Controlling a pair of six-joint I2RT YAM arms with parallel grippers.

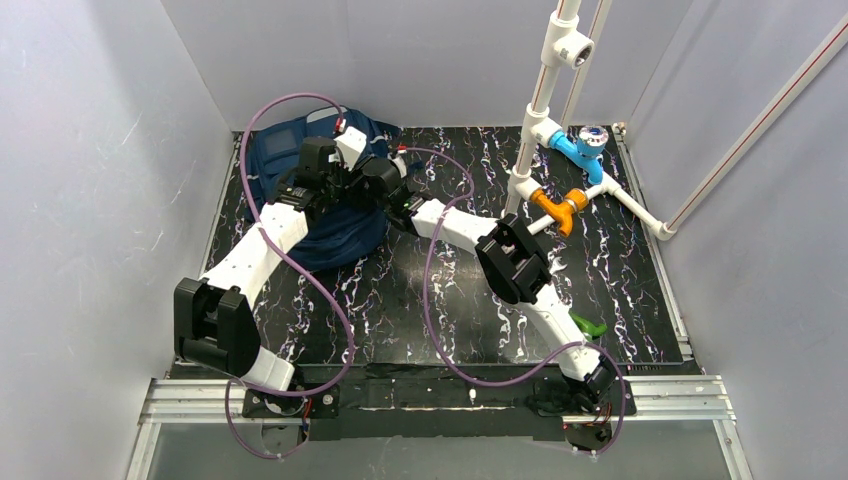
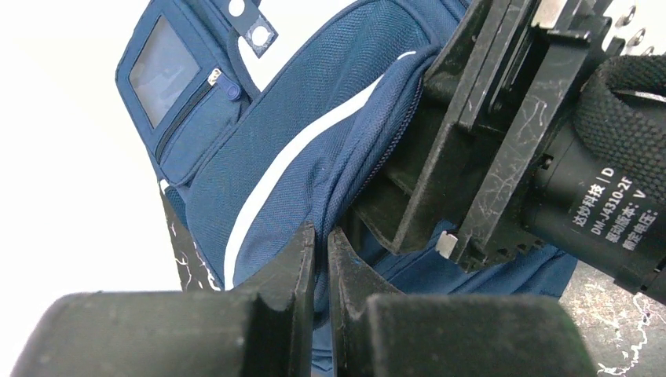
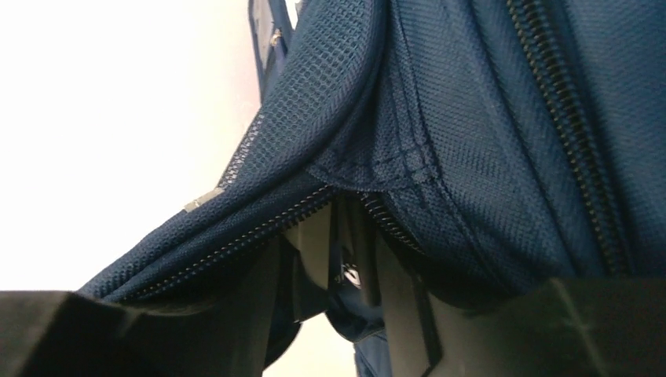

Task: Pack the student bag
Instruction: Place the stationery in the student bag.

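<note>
The student bag (image 1: 290, 150), navy blue with a white stripe and a clear-window front pocket (image 2: 177, 78), lies at the back left of the table. My left gripper (image 2: 321, 236) is shut on a fold of the bag's fabric by the zip edge; in the top view it (image 1: 345, 178) sits over the bag's right side. My right gripper (image 3: 350, 243) is pushed in under the bag's open zip (image 3: 259, 228), with its jaws partly open. It shows close beside the left one in the left wrist view (image 2: 503, 133) and the top view (image 1: 385, 185).
A white pipe frame (image 1: 540, 110) with a blue fitting (image 1: 580, 150) and an orange fitting (image 1: 560, 207) stands at the back right. A small green object (image 1: 590, 326) lies by the right arm's base. Grey walls enclose the black marbled table (image 1: 620, 290).
</note>
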